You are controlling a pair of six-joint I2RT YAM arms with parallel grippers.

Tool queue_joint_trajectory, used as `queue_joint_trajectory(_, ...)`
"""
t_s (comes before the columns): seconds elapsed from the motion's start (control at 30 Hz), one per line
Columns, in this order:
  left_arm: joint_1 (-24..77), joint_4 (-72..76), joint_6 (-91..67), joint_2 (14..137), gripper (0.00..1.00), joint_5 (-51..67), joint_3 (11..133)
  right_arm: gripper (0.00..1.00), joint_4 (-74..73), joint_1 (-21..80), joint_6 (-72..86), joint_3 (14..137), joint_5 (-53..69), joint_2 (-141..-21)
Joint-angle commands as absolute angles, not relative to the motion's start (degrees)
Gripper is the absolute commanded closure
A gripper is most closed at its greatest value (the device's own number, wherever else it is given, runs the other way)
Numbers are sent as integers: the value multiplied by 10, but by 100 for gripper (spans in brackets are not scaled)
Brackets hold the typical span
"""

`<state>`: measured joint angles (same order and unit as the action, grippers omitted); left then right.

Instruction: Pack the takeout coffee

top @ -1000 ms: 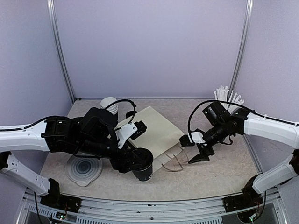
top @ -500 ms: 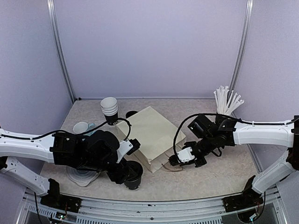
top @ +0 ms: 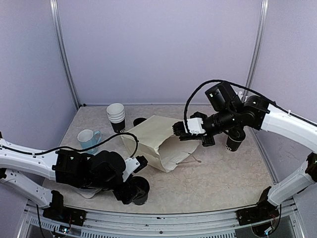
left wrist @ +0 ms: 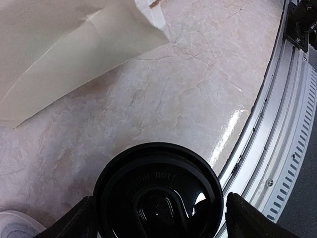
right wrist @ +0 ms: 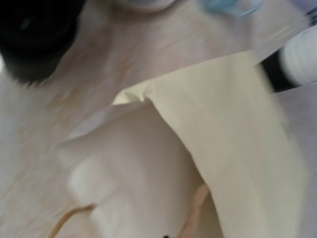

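Spreading under everything, the marbled desk [top: 223,173] is carrying the scene in the top view. Lying at its centre, the cream paper bag [top: 153,139] is gaping toward 4 o'clock, with its upper lip hanging clear of the desk. The right gripper [top: 180,131] is reaching in from 2 o'clock, its jaws pinching fully closed on that raised lip. The right wrist view, blurred, is looking into the bag's pale interior, where a thin brown handle [right wrist: 197,206] is curling at the mouth.

At 11 o'clock of the bag, the stack of lidless cups [top: 115,114] is standing upright. At 7 o'clock of the bag, near the desk's front edge, the takeout coffee cup [top: 139,189] is standing upright and wearing its black lid [left wrist: 158,198]. The left gripper [top: 130,191] is lying low around it, its jaws standing wide and its fingers [left wrist: 81,220] sitting one at either side of the lid. Whether they are pressing on the cup or only flanking it, I cannot tell.

At 9 o'clock of the bag, the pale blue mug [top: 88,139] is sitting well apart from the coffee. At 3 o'clock, a black cup [top: 235,141] is showing partly behind the right arm.
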<state>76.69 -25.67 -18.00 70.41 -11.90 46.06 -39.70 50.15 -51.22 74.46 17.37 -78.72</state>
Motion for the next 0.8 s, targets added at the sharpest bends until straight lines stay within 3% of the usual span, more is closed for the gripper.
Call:
queue_joint_trajectory(0.0,777,-248,-188,684,5,-151,458,100,-422,507,-467,806,178,-802)
queue_joint_trajectory(0.1,780,-255,-189,680,1,-154,463,100,-424,507,-453,832,168,-812)
queue_joint_trajectory(0.5,786,-321,-173,665,1,-164,546,100,-399,507,-427,885,56,-807)
queue_joint_trajectory(0.77,774,-282,-125,685,2,-210,617,100,-404,497,-433,917,21,-793)
